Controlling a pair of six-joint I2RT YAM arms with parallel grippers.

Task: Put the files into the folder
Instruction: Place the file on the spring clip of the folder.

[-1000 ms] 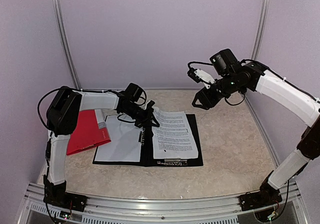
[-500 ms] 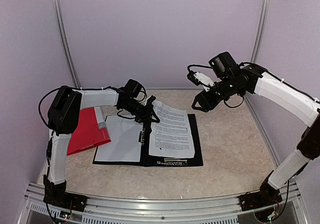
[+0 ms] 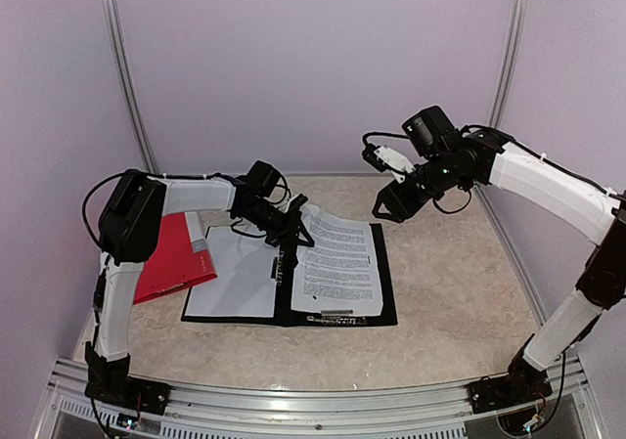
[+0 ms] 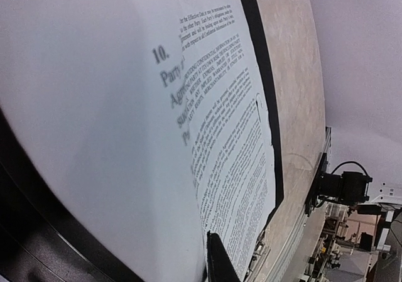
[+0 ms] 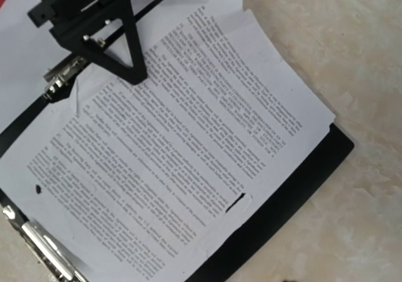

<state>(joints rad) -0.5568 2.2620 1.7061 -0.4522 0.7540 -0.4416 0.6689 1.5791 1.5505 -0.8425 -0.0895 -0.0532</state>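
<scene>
At the table's near edge: a metal rail (image 3: 293, 400) carries both arm bases, the left arm on the left.
Black folder (image 3: 386, 273): lies open and flat on the beige table (image 3: 460, 283), between the two arms.
Metal clip (image 3: 335, 315): sits at the near end of the folder's right half, at the bottom edge of the printed sheet.
Printed sheet (image 3: 337, 268): on the folder's right half, covered in dense black text. Its near part lies flat and its far left corner is lifted off the folder.
Blank sheet (image 3: 235, 273): white, flat on the folder's left half.
Red cover (image 3: 166, 258): left of the folder, its corner touching the blank sheet's left edge and its far part hidden by the left arm.
Left gripper (image 3: 293, 232): above the folder's spine, pinched closed on the printed sheet's raised far left corner.
Right gripper (image 3: 389, 204): hangs in the air just beyond the folder's far right corner, jaws apart, holding nothing.
Back wall (image 3: 313, 67): plain pale lilac.
</scene>
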